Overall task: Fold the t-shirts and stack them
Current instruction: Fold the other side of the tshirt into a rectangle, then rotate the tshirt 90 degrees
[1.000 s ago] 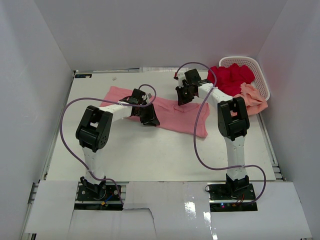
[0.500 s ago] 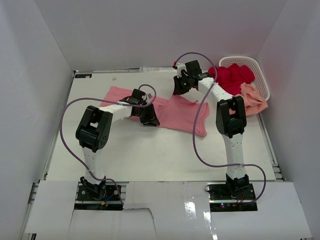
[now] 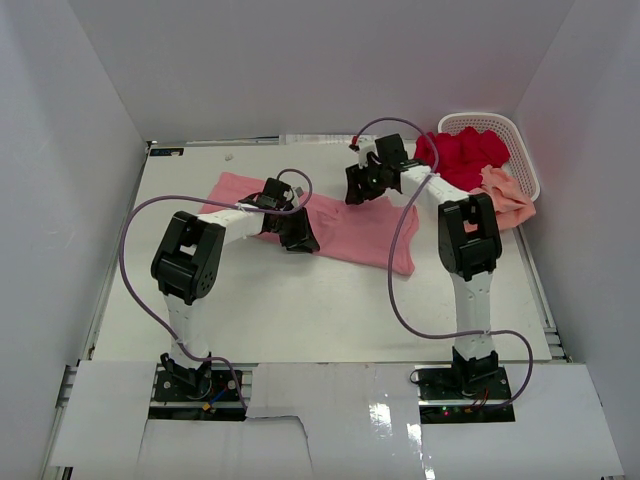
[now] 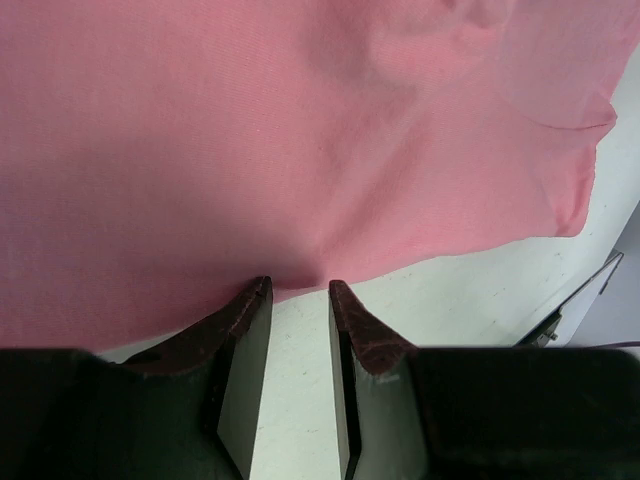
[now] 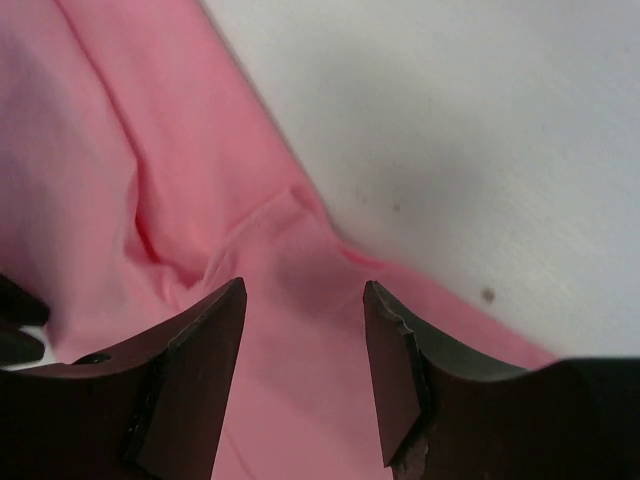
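Barely begun: the pink t-shirt [image 3: 350,228] lies unfolded mid-desk [image 3: 300,300], my left jaws apart at its hem, my right jaws apart over it, empty; the red t-shirt [image 3: 462,155] and peach t-shirt [image 3: 505,195] wait at two o'clock.

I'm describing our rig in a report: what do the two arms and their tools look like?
The left arm and right arm are white links with bulky black joint housings. A purple cable loops loosely along each. The left tool and right tool each end in two dark wedge-shaped fingers.
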Motion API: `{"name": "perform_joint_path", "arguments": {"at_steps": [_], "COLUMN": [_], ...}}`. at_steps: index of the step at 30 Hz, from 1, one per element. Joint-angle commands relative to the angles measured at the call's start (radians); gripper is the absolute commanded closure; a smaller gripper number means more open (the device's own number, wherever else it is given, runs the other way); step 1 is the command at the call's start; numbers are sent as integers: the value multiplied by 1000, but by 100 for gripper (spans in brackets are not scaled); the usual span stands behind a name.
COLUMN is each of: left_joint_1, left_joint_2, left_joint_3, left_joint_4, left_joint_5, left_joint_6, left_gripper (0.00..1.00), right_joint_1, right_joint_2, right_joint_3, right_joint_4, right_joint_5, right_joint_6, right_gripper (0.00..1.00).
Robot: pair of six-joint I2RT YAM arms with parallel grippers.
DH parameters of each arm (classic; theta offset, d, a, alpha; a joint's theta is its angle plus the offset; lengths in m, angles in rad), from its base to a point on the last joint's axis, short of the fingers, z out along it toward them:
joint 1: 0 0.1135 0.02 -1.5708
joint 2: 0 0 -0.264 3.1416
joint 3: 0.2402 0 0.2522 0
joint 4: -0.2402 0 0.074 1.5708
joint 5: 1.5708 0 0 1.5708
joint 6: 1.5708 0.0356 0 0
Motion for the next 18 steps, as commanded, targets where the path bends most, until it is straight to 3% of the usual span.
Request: {"name": "perform_joint_path", "arguments": {"at_steps": [1,8,10,11,12,13,15,18], "left_joint_1": [-10,5,31,62,83,115,224,342], "left_joint_2": [-60,-101,-97,-88,-77,-63,-16,73], "left_joint_3": [-9,221,328,362,392,439,465,540], "left_joint_4": [-30,-180,-210,-244,-261,-276,-287,-318], "left_joint_5": [3,-5,10,22,26,30,104,98], "left_joint_6": [13,50,67,76,82,90,91,116], "left_gripper": [59,58,54,52,50,49,49,49], "right_joint_1": [-6,3,17,27,33,41,57,84], "right_joint_2": [-223,-475,-526,-535,-544,-553,-560,-566], "right_joint_3": [-88,-403,-485,-505,-525,-561,-596,-674], "right_joint_4": [62,-12,-24,-30,-45,-54,-62,-55], "right_joint_5": [40,179,222,236,261,273,287,322], "right_joint_6": [27,169,182,195,196,204,224,262], "right_gripper": [43,45,53,62,80,86,92,92]}}
